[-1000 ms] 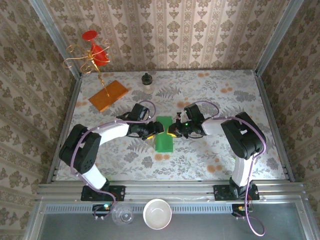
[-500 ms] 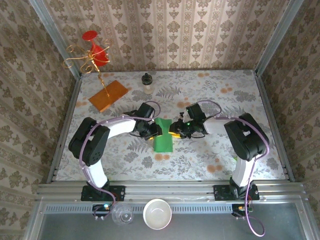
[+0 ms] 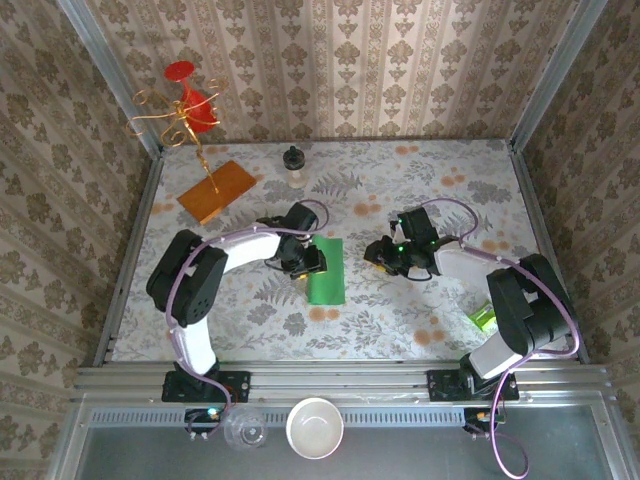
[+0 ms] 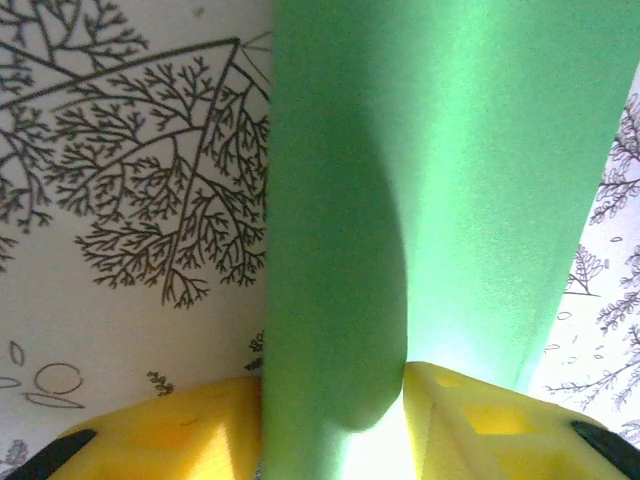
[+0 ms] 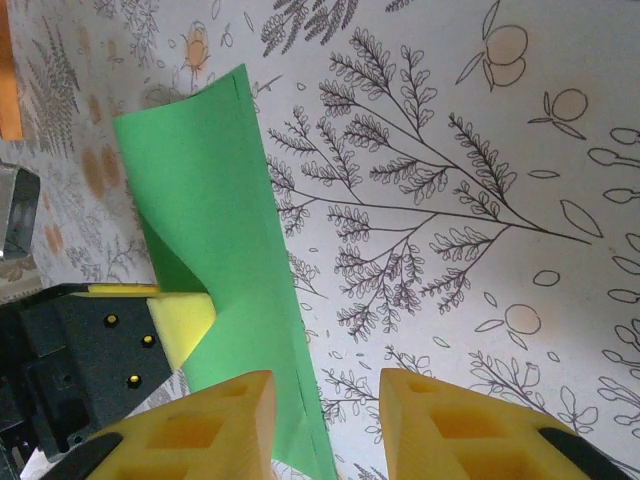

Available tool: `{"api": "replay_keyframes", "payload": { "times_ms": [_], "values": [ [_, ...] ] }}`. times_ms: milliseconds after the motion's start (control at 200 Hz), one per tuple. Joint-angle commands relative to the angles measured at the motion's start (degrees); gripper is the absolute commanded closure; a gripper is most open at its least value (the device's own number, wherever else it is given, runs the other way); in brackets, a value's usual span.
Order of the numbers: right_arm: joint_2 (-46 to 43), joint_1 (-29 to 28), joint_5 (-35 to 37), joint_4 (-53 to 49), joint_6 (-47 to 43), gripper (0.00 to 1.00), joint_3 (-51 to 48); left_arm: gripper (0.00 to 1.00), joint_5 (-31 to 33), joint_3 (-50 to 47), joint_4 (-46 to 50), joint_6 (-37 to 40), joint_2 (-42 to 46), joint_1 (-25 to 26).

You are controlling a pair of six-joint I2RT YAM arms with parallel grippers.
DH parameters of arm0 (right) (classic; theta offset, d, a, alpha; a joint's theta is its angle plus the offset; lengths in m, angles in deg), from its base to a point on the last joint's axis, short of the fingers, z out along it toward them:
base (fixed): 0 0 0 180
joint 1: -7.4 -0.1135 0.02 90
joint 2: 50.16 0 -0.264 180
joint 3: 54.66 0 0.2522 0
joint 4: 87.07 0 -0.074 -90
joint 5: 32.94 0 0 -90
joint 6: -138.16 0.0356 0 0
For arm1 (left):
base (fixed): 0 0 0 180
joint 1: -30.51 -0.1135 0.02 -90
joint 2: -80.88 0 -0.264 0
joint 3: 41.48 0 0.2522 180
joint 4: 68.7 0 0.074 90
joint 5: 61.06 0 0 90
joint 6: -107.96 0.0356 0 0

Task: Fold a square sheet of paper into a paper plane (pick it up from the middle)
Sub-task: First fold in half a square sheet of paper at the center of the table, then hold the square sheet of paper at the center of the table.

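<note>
Top, left-wrist and right-wrist views of the fold in progress. The square sheet of paper (image 3: 327, 272), bright green and doubled over into a long strip, lies at the middle of the floral worktop (image 3: 430, 190), between the two arms. The left end effector (image 3: 306, 262) reaches in from the strip's left side and straddles its long edge. In the left-wrist view the paper passes between the yellow fingers (image 4: 180, 425) and curves upward. The right end effector (image 5: 328, 395) sits just right of the strip, apart from it, its jaws spread with the strip's edge and patterned worktop visible between them. An orange-brown board (image 3: 218, 190) rests at the far left of the worktop, beside a red-and-gold wire stand (image 3: 185, 110). A small lime-green object (image 3: 483, 318) lies near the right arm.
</note>
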Motion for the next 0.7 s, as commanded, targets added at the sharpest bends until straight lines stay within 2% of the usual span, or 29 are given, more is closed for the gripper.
{"api": "replay_keyframes", "payload": {
  "times_ms": [0, 290, 695],
  "values": [
    [0.76, -0.03, 0.36, -0.34, -1.29, 0.65, 0.08, 0.55, 2.13, -1.6, 2.85, 0.2, -9.53, 2.85],
    [2.94, 0.05, -0.98, 0.12, -2.16, 0.65, 1.05, 0.5, 2.15, 0.87, 4.55, -0.31, -12.91, 3.45],
    [4.39, 0.01, -2.31, 1.58, -1.83, 0.65, 0.71, 0.5, 2.38, 0.95, 4.33, -2.93, -13.89, 2.76]
  ]
}}
